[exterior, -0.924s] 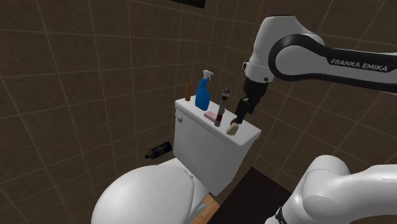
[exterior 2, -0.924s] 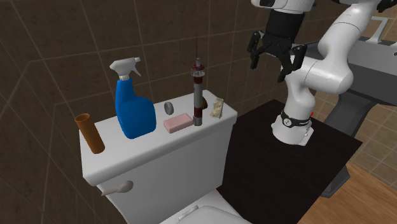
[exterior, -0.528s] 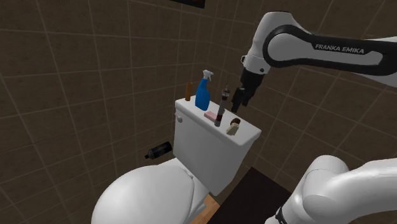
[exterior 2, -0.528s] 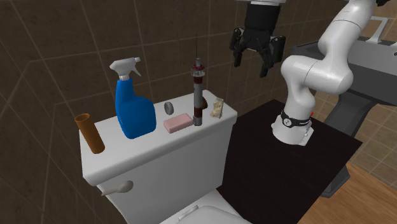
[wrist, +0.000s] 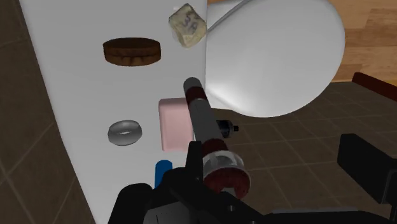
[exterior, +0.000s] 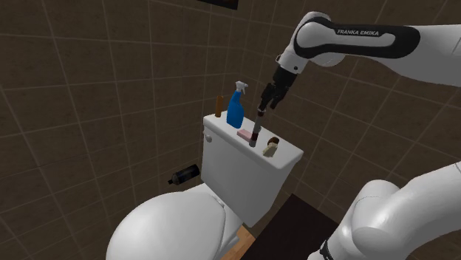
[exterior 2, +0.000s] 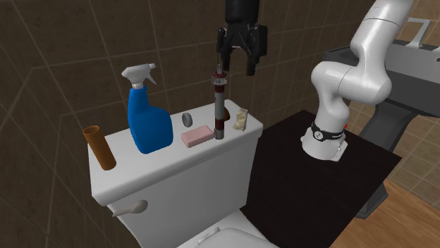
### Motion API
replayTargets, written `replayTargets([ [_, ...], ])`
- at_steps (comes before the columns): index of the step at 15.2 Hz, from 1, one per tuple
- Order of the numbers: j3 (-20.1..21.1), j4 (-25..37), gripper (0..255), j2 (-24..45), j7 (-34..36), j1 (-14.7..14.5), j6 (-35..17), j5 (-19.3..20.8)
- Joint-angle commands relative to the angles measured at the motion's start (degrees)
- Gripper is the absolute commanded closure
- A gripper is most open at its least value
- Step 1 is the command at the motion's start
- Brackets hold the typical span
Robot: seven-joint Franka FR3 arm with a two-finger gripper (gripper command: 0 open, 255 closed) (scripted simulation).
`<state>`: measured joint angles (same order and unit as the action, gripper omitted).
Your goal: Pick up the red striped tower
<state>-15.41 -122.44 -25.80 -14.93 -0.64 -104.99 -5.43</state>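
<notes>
Hovering above the red striped tower (exterior 2: 219, 106), upright on the toilet tank lid (exterior 2: 155, 176) beside a pink soap (exterior 2: 197, 136), the gripper (exterior 2: 237, 65) has fingers spread wide, evidently aligned to straddle it.

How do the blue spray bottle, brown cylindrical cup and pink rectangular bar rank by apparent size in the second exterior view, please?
Blue spray bottle, largest
brown cylindrical cup
pink rectangular bar, smallest
</notes>
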Motion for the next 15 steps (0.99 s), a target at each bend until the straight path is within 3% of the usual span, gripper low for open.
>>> replayTargets([
  [1, -2.98, 4.08, 0, 3.70, -3.11, -0.46, -0.07, -3.03],
  [2, -4.37, 6.02, 0, 5.62, -4.63, -0.68, -0.09, -4.72],
  [12, -4.55, 0.07, 0, 5.41, -5.99, -0.52, -5.69, -4.96],
  [13, -4.57, 0.04, 255, 5.39, -6.01, -0.51, -5.69, -4.95],
  [15, -4.55, 0.01, 255, 5.38, -5.99, -0.51, -5.71, -4.95],
])
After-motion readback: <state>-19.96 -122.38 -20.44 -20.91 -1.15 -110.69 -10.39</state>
